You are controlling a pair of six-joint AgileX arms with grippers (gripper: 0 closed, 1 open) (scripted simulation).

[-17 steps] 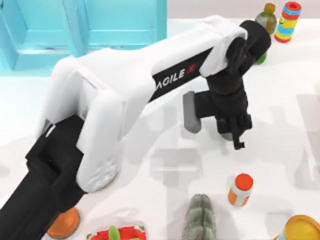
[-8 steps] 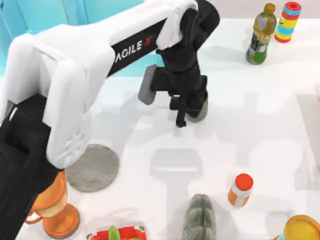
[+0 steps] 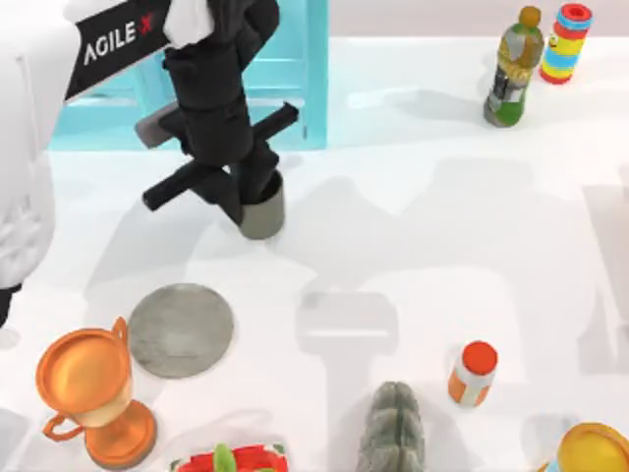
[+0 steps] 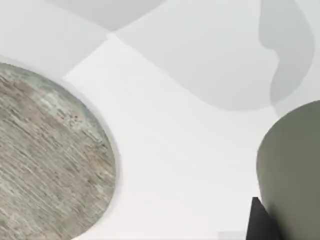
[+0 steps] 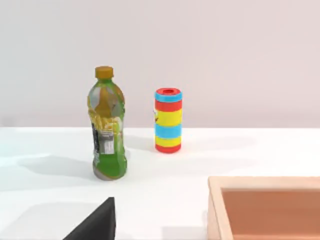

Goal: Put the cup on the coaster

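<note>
The left gripper [image 3: 254, 192] is closed on the cup [image 3: 262, 208], its dark fingers pinching at the rim, one looking to be inside the wall and one outside, and the tumbler hangs below them over the back-left part of the table [image 3: 423, 256], in front of the blue cabinet [image 3: 236, 79]. The coaster [image 3: 182, 329] lies flat nearer the front, well apart from the cup and just beside the orange trophy [image 3: 93, 398]; in the left wrist view the cup's olive wall [image 4: 295, 170] sits off to one side of the mottled disc [image 4: 50, 160] with bare table between. I judge the cup light and rigid, matte enough not to slip, so a rim pinch should hold it upright; being handleless, it offers the rim or the side wall only. The wide coaster gives margin for landing. The right arm is parked, facing the green bottle [image 5: 106, 127] and striped can [image 5: 168, 120]; whether its jaws are open I cannot tell
</note>
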